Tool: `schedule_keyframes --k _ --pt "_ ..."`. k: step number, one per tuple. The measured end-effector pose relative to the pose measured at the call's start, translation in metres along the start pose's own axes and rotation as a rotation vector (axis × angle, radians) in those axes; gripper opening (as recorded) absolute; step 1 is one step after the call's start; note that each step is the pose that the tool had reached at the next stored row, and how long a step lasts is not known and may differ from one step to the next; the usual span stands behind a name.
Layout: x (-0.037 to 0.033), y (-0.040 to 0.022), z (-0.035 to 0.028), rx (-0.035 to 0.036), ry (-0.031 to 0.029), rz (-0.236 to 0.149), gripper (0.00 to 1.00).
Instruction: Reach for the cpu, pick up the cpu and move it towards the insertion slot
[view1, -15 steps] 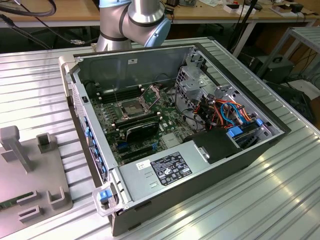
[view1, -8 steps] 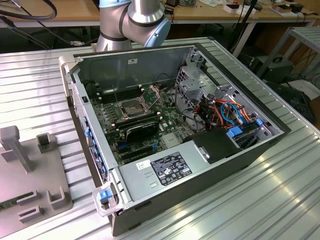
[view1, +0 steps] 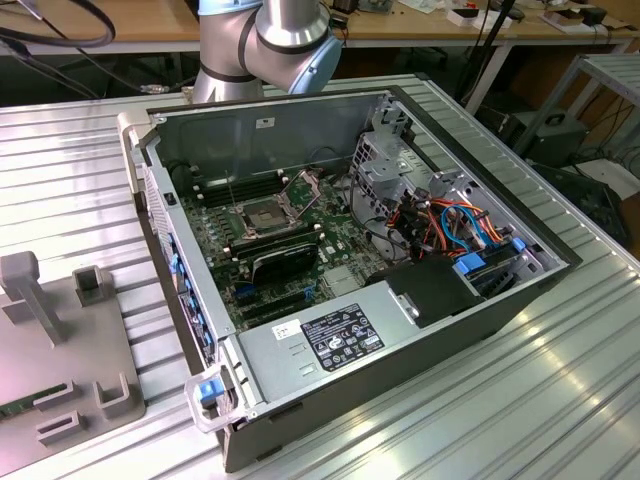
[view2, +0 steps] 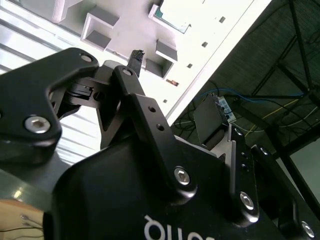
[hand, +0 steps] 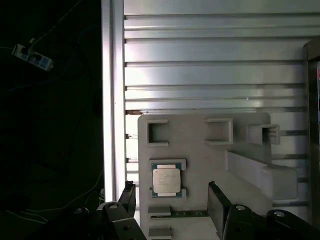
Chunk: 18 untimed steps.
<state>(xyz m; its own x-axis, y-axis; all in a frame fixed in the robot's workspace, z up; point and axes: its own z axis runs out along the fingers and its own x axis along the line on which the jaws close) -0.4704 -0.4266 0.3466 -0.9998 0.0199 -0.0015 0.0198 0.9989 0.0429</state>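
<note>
claw: black claw (hand: 170, 187), fingers wide apart, holding nothing | cpu: small flat silvery square cpu (hand: 166, 181) lies in pale grey plastic tray (hand: 200, 160) on ribbed metal worktop (hand: 200, 75) | slot: shiny square insertion slot (view1: 262, 215) inside open computer case (view1: 260, 125)

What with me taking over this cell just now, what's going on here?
The robot arm is going for the cpu. In the first wrist view its gripper hangs open over the cpu, which lies flat in its holder on the grey fixture plate, not yet gripped. In the exterior view the insertion slot sits inside the open computer case, its bracket apparently lifted.
</note>
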Motion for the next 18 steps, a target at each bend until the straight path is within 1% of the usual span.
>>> schedule_keyframes --k 7,13,17,18 --pt "-0.0001 -0.0015 0.0032 -0.0001 -0.0001 0.000 0.69" --pt "-0.0001 -0.0051 0.0058 -0.0002 -0.0003 0.000 0.69" --pt "-0.0002 -0.0088 0.0081 -0.0001 -0.0001 -0.001 0.69" --pt "-0.0002 -0.0098 0.0097 -0.0001 -0.0002 -0.001 0.69"
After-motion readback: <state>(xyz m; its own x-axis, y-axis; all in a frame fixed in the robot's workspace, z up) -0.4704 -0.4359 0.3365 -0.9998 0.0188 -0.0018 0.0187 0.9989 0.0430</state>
